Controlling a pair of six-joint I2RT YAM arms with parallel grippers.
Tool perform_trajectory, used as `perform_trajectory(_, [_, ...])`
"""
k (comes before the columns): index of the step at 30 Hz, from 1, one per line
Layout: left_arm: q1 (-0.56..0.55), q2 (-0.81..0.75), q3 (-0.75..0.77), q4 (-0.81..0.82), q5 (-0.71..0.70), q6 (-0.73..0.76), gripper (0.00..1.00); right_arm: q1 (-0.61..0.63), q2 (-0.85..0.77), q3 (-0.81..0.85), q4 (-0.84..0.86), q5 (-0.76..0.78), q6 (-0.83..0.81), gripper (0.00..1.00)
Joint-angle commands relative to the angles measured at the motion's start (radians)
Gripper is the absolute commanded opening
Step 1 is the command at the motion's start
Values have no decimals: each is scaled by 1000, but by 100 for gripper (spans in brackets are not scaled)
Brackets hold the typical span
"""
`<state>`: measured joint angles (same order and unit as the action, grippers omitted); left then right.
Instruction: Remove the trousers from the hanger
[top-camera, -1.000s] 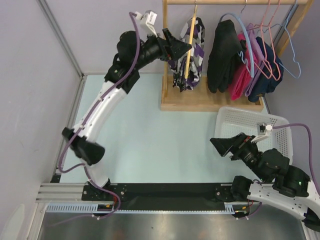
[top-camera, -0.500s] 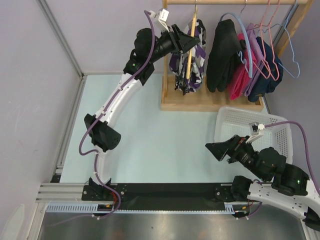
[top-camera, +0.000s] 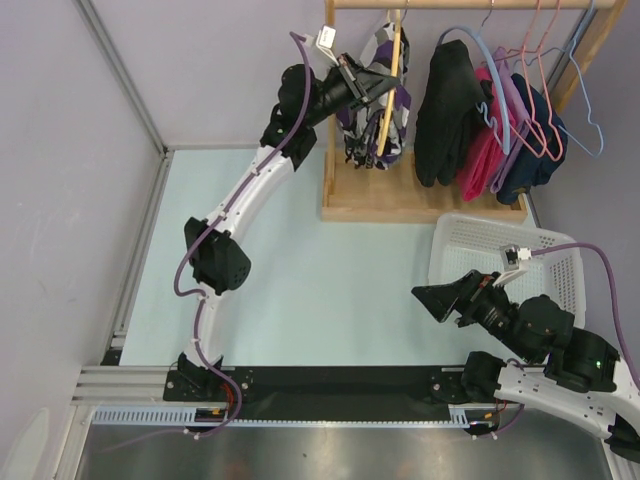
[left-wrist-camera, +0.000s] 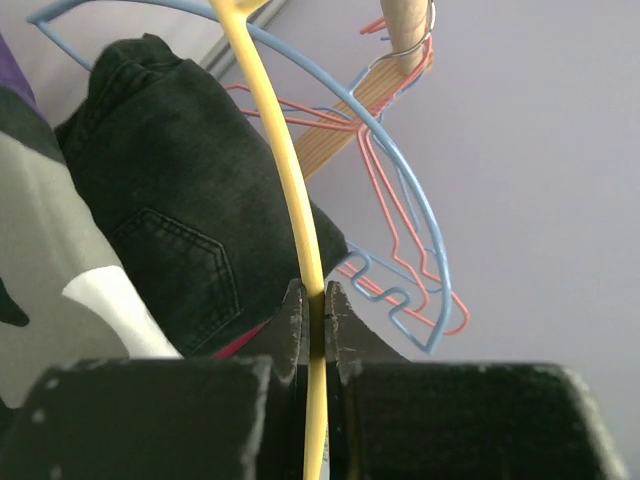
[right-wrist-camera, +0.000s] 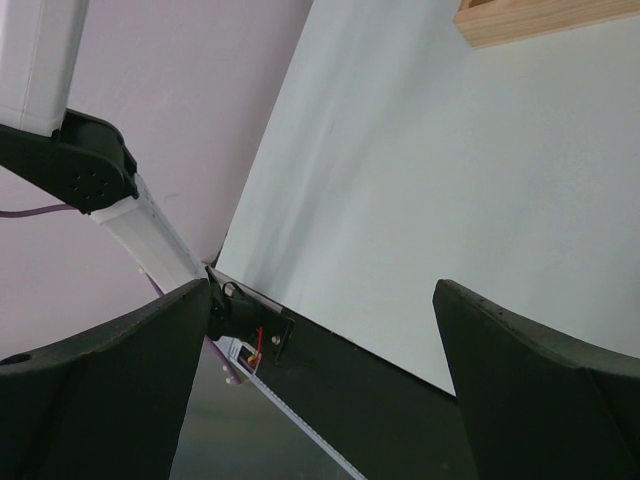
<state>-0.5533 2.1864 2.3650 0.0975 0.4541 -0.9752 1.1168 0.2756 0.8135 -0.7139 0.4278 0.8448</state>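
Fingers of left gripper (left-wrist-camera: 312, 325) clamped on yellow hanger (left-wrist-camera: 283, 170); trousers (left-wrist-camera: 50, 270) mostly cropped; right gripper (right-wrist-camera: 321, 300) fingers apart, empty.

I read no text, label, brand or number in any of my feeds, and the white piece on the left wrist (top-camera: 325, 38) and the white piece on the right wrist (top-camera: 515, 256) show me no legible marking at this size
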Motion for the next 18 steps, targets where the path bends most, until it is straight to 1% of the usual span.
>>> perform_trajectory(1, [6,-25,105,180,64,-69,0,-2,13,18,-1,-1,7,100])
perform_trajectory(3, [7,-34,125,192,87,-85,0,-2,16,18,4,-1,0,100])
perform_trajectory(8, [13,-85,117,217,115,-103,0,-2,11,21,8,9,-7,100])
perform_trajectory(9, [18,-91,102,264,130,-134,0,-2,11,23,8,14,-7,100])
perform_trajectory(12, [21,-112,105,330,149,-181,0,-2,10,30,8,17,-9,100])
perform_trajectory(18, [23,-187,94,331,152,-172,0,-2,14,56,-10,20,-16,100])
